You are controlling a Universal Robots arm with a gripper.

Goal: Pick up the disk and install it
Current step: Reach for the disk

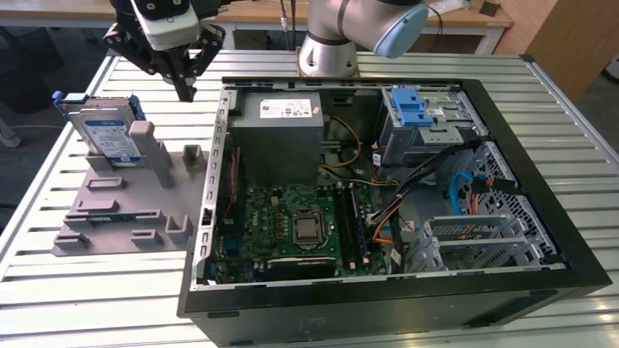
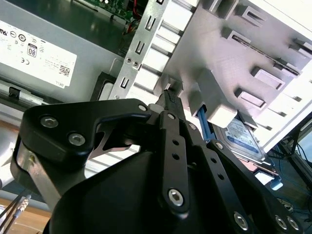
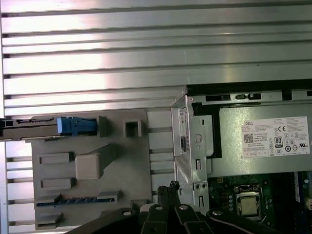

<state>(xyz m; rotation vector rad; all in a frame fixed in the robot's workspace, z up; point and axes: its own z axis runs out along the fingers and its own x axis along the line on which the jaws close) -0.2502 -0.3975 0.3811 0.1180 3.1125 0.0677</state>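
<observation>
Exterior view, upper left of frame: gripper (image 1: 185, 93) hangs above the slatted table (image 1: 87, 290), jaws closed tip to tip, holding nothing; both wrist views show the same pinched tips. It sits between the disk and the open PC case (image 1: 541, 239), near the case's back corner, touching neither. Disk (image 1: 104, 136) stands on edge in the grey fixture (image 1: 116, 217) at the exterior view's left, label toward the camera, blue rails on its sides, 1 upright post just beside it. Not yet picked.

Drive cage (image 1: 425, 123) with blue latch is inside the case, upper right of frame, well apart from the disk.

Risks, my judgement:
- Closed jaws would jab the disk's top edge instead of straddling it.
- An off-centre pinch could tilt it in the slot, or lift the fixture if it binds.
- Cables (image 1: 387, 170) beside the cage could snag the rails on insertion
</observation>
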